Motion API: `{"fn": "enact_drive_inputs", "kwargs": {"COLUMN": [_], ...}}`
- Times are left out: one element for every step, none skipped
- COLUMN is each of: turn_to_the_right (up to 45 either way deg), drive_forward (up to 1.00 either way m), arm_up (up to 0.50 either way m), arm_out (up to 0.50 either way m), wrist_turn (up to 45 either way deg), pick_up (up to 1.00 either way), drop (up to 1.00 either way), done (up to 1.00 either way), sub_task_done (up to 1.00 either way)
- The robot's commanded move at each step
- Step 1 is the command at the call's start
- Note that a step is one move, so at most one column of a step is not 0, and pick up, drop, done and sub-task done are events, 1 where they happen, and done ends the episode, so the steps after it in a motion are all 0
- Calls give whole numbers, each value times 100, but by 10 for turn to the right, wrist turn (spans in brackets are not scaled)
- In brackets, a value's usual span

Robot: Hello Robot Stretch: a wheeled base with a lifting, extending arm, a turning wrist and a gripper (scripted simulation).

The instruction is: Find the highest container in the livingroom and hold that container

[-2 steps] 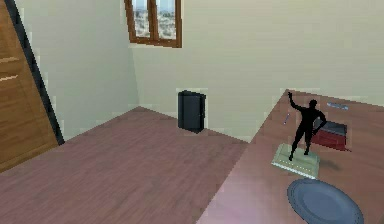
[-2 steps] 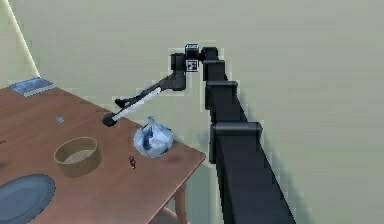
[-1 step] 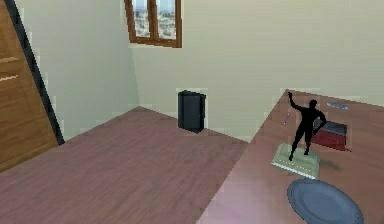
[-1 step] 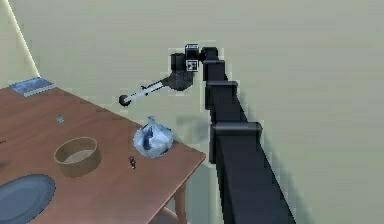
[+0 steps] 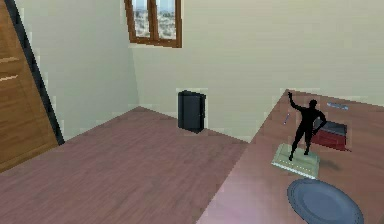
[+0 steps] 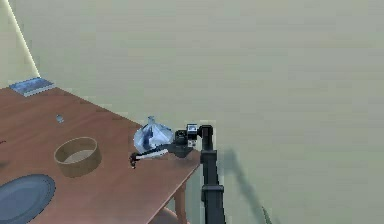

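Note:
A low round brown container (image 6: 77,155) stands on the wooden table (image 6: 110,185) in the arm side view. My arm (image 6: 210,185) rises at the table's right corner. The gripper (image 6: 141,158) reaches left over that corner, its thin fingers pointing toward the container. A crumpled bluish-white thing (image 6: 155,132) lies on the table just behind the gripper's body. I cannot tell whether the gripper holds anything. A dark boxy bin (image 5: 192,110) stands on the floor against the far wall in the forward view.
On the table (image 5: 255,175) stand a black statue on a pale base (image 5: 305,135), a dark red book (image 5: 330,135) and a dark plate (image 5: 325,202). The plate (image 6: 22,195), a blue book (image 6: 32,87) and a small grey thing (image 6: 60,120) show from the side. A wooden door (image 5: 15,90) is on the left, open floor (image 5: 130,165) between.

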Motion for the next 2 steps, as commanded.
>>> {"fn": "enact_drive_inputs", "kwargs": {"turn_to_the_right": [0, 0], "drive_forward": [0, 0], "arm_up": [0, 10], "arm_out": [0, 0], "wrist_turn": [0, 0], "pick_up": [100, 0], "drop": [0, 0], "done": [0, 0], "sub_task_done": [0, 0]}}
